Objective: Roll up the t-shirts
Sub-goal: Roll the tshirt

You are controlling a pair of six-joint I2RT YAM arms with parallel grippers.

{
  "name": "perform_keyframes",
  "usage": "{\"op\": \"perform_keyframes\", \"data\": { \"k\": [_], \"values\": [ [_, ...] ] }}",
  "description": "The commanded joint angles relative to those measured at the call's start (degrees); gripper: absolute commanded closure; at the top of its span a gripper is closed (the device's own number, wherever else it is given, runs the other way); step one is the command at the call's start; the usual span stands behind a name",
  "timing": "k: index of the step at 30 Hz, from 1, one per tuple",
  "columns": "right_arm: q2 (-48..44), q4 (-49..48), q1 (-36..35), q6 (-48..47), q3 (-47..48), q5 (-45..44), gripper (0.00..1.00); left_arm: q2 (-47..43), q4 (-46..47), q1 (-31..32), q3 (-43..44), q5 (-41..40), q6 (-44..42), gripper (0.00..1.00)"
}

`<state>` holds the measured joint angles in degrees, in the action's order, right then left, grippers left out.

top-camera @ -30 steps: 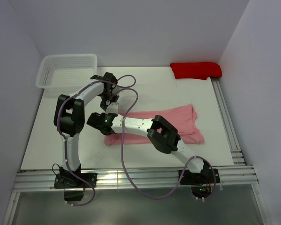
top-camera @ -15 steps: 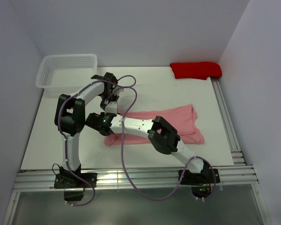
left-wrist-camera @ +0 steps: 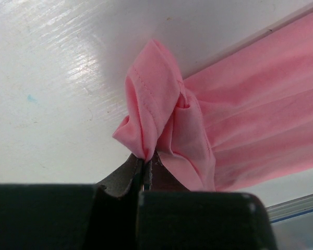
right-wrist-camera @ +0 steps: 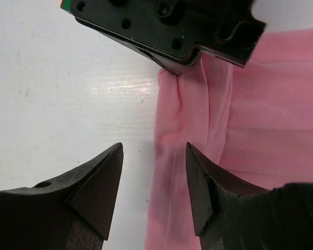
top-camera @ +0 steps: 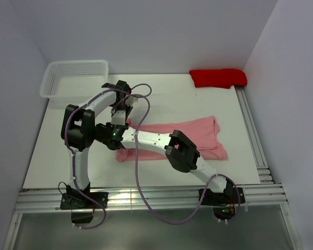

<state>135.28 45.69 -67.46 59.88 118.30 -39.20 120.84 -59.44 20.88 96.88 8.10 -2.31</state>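
Observation:
A pink t-shirt [top-camera: 193,136], folded into a long band, lies across the middle of the table. My left gripper [top-camera: 122,119] reaches over the band's far left corner. In the left wrist view it [left-wrist-camera: 146,159] is shut on a bunched pink corner [left-wrist-camera: 156,104], lifted a little off the table. My right gripper [top-camera: 115,139] hovers just nearer, over the shirt's left end. It [right-wrist-camera: 154,148] is open and straddles the shirt's left edge [right-wrist-camera: 172,140] without gripping it. The left gripper's black body [right-wrist-camera: 167,26] is right ahead of it.
A white mesh basket [top-camera: 75,78] stands at the back left. A red folded cloth [top-camera: 218,78] lies at the back right. Metal rails run along the table's right side [top-camera: 253,135] and near edge [top-camera: 146,198]. Purple cables loop over both arms.
My right wrist has slid a little left and farther along the shirt's left end. The left gripper kept its pinch and stayed in place.

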Motion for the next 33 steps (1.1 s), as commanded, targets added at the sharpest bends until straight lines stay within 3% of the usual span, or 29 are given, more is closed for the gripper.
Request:
{"op": "perform_keyframes", "data": {
  "k": [1,22,26,28,33],
  "values": [
    [1.65,-1.83,1.1,-0.82,1.23,-1.06,0.42,0.28,-1.2,0.39,2.17,-0.72,0.02,1.0],
    [6.4,1.33,2.33,1.03,-1.22,5.27,0.42,1.42,-1.64,0.74,3.49,-0.98,0.28,1.0],
    [4.21,-4.97,2.6,0.68,-6.84,8.43,0.68,1.59,-1.73,0.74,3.67,-0.72,0.28,0.99],
    [1.83,-8.32,2.86,0.5,-11.92,10.19,0.75,1.6,-1.73,0.74,3.67,-0.37,0.11,0.98],
    [-6.94,-30.71,4.62,-0.55,-27.57,20.37,0.93,1.86,-2.7,0.65,5.77,2.09,-0.68,0.88]
  ]
}}
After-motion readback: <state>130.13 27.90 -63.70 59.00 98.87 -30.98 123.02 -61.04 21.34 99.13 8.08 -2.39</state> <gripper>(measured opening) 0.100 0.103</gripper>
